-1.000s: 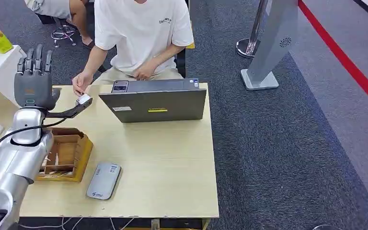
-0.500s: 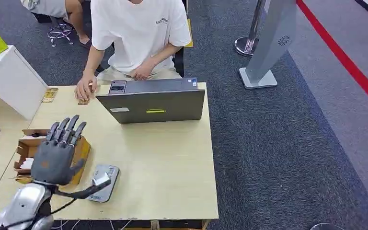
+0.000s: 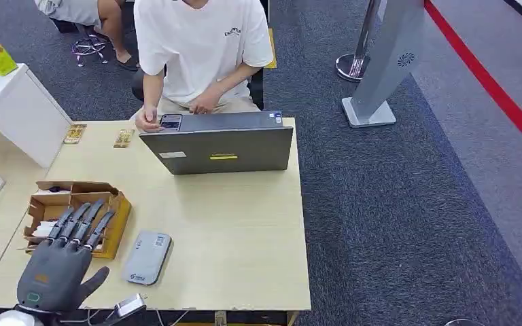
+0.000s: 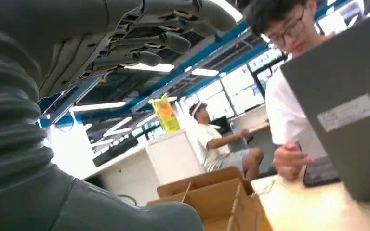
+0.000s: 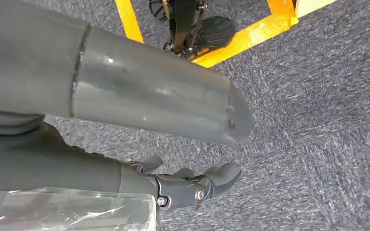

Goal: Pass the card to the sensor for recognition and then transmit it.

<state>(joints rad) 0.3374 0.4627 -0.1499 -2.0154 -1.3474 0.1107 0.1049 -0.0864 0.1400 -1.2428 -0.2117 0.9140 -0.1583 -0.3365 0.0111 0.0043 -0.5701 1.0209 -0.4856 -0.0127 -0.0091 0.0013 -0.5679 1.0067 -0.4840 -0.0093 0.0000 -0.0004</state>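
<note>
Left hand [image 3: 58,261] at lower left of the frame, fingers [image 3: 81,221] spread and straight, holding nothing, lying over the near edge of the cardboard box [image 3: 85,197]. Grey sensor [image 3: 147,256] flat on the counter [image 3: 231,231] just right of the box. Card [image 3: 123,138] at upper left of the counter beside the laptop [image 3: 217,146]. Right hand [image 5: 192,185] hanging above carpet, fingers open, holding nothing.

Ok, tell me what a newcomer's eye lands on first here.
First the robot's left hand, fingers spread, at the near-left edge of the table, over the corner of a cardboard box. Next the grey laptop at the far side, with a person in a white shirt seated behind it. Then the grey sensor lying flat just right of the box.
</note>
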